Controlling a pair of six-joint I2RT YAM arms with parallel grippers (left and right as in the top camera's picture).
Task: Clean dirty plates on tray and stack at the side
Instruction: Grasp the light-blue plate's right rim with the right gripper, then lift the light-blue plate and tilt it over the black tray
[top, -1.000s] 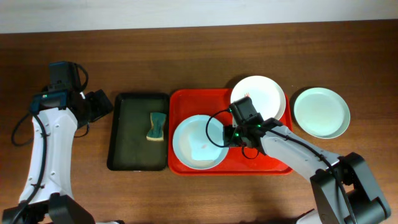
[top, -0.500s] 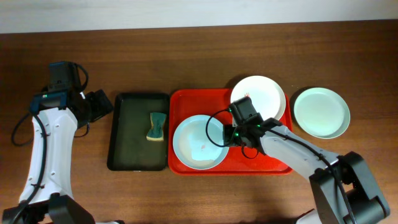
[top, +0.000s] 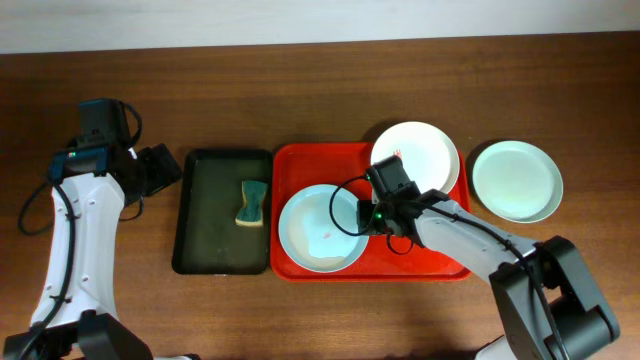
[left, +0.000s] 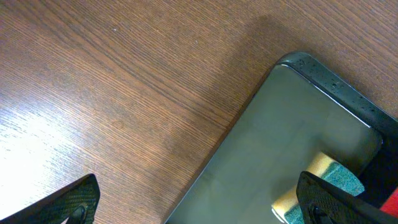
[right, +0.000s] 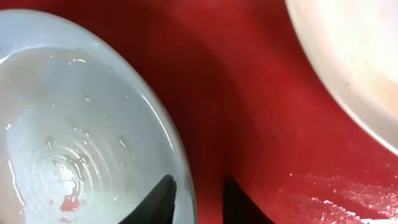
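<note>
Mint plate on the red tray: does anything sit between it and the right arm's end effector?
Nothing visible does. The right end effector straddles the rim of the mint plate, one fingertip inside, one over the red tray.

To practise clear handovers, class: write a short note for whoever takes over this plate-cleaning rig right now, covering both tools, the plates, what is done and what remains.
Left tool: open, empty, by the dark green tray.
Right tool: open, astride the rim of the mint plate on the red tray; nothing held.
That plate shows a red smear.
White plate overlaps the red tray's far corner.
Done: second mint plate lies on the table, looking clean.
Left: wipe using the sponge, then stack.
</note>
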